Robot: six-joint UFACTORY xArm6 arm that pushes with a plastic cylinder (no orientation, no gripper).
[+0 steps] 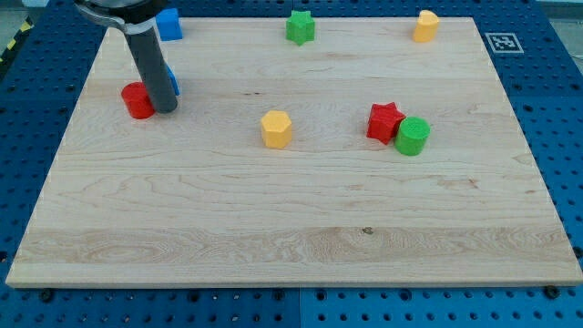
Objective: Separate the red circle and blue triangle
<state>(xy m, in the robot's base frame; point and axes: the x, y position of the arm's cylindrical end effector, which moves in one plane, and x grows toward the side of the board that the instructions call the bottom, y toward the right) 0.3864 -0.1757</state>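
Camera view: my tip (pixel 165 110) on the bench (pixel 291 228), touching the red circle (pixel 137 100) at view's left, blue triangle (pixel 171 80) mostly hidden behind the rod. No jaws on this arm.

Desk (pixel 301 228): pale natural wood, light tan, with fine lengthwise grain lines and one small dark knot mark toward the view's bottom. Surrounding base (pixel 547 91): saturated blue, patterned with a regular grid of dark holes. Marker tag (pixel 499 42): black-and-white square pattern. Rod: dark grey, matte, down to my tip (pixel 166 110). Red circle (pixel 138 100): solid red. Blue triangle (pixel 171 80): solid blue, mostly hidden by the rod. Blue block (pixel 168 24): same blue. Green star (pixel 300 27): bright green. Green cylinder (pixel 413 136): bright green. Red star (pixel 384 121): solid red. Yellow hexagonal block (pixel 276 128): orange-tinged yellow. Yellow block (pixel 425 25): matching yellow.
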